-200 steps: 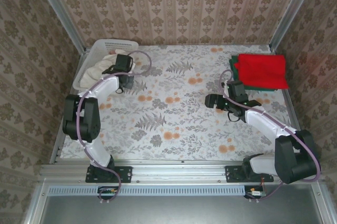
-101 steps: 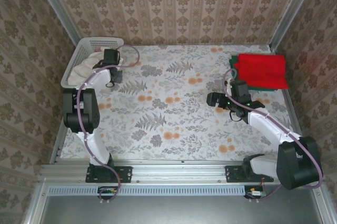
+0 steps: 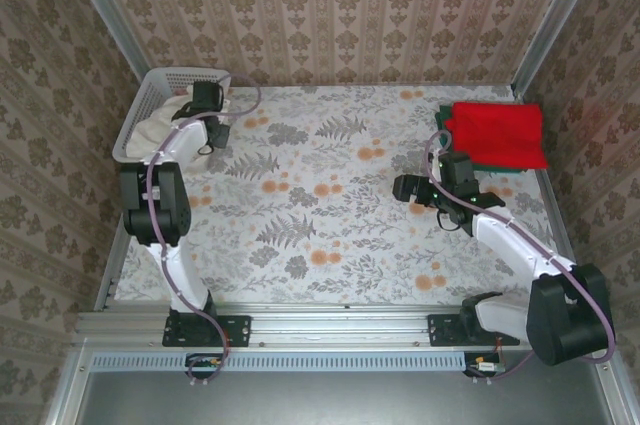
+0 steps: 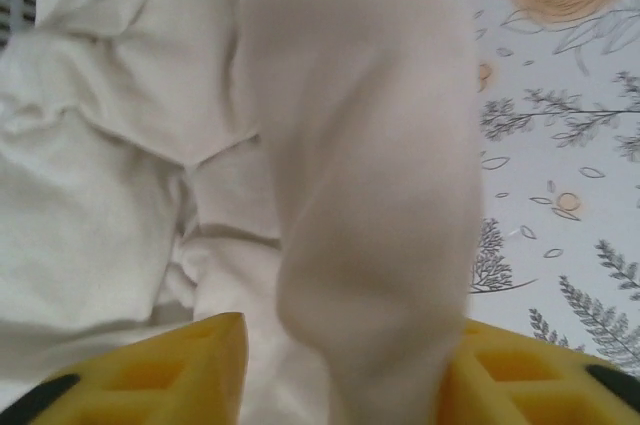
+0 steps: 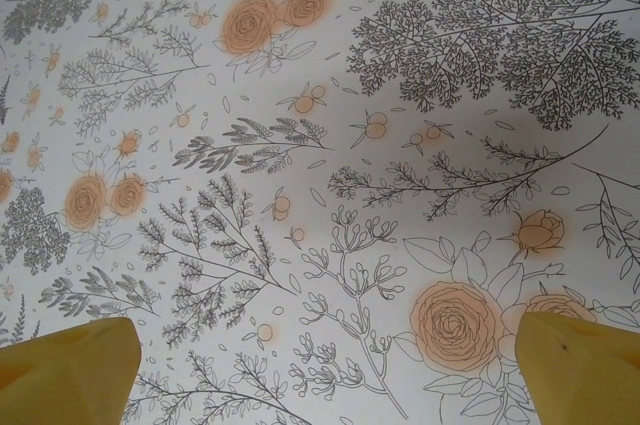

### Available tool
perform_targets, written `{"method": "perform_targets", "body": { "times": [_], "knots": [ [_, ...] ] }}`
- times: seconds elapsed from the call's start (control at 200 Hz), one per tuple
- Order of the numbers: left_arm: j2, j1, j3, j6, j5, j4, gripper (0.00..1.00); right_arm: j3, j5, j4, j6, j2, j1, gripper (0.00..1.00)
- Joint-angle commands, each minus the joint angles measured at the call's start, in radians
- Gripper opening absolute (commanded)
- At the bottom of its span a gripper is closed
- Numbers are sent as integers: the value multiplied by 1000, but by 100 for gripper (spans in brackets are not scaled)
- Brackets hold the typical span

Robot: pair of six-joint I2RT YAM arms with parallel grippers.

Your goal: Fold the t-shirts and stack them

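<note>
**A:** How far along are we?

**B:** Two are done, we judge. The bright red folded t-shirt (image 3: 497, 133) lies on the dark green folded t-shirt (image 3: 441, 130), far right.

**A:** And the third?

**B:** The large cream-white t-shirt (image 3: 160, 130) sits crumpled in the white plastic lattice basket (image 3: 140, 110), unfolded. Our left gripper (image 4: 340, 375) has its cloth between half-parted jaws, but through the blur we cannot tell whether they pinch. Our right gripper (image 5: 320, 370) hangs spread wide over the flowered tablecloth (image 5: 300, 145).

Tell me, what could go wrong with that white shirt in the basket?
The white shirt bunches between the left gripper's fingers, so it might slip free or come out crumpled. It lies in the basket; pulling could drag or tip the basket. The right gripper, open near the red shirt, could nudge that pile if it swings.
</note>
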Motion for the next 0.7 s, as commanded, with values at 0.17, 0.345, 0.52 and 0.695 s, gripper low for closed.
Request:
{"method": "perform_targets", "body": {
  "times": [0.17, 0.345, 0.52, 0.695],
  "knots": [
    [-79, -85, 128, 15, -37, -139, 75, -36, -13, -11, 10, -28, -4, 98],
    [18, -65, 198, -23, -35, -165, 75, -64, -6, -3, 16, -38, -4, 98],
    [139, -59, 301, -97, -88, -241, 66, -76, -8, -5, 10, -47, -4, 98],
    [146, -56, 314, -118, -40, -226, 46, -85, 3, -9, 3, -69, -5, 98]
  ]
}}
